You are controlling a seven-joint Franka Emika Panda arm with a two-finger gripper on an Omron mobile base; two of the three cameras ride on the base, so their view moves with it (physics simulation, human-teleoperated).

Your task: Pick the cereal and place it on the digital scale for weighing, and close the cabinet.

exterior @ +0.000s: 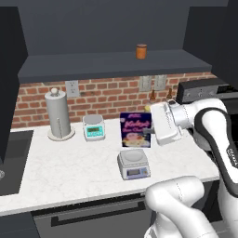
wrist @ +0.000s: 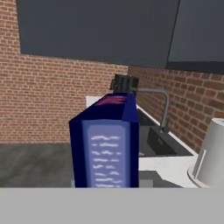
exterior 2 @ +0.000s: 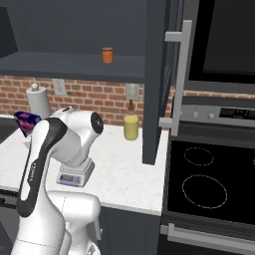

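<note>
Now carrying: jaws of gripper (exterior: 149,131) clamped on cereal box (exterior: 135,129), held upright well higher than, but not yet over, the scale (exterior: 134,164) with the purple display. Next, lowering squarely onto its plate, then releasing; cabinet door (exterior 2: 159,79) not yet closed.

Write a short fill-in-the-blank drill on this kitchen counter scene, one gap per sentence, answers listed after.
1. The gripper is shut on the dark-blue cardboard cereal box, held above the ____ marble counter.
2. The low grey-plated digital scale has a bluish-purple ____ panel.
3. The small orange can stands on the open dark cabinet's ____.

Missing words: white; display; shelf
</note>
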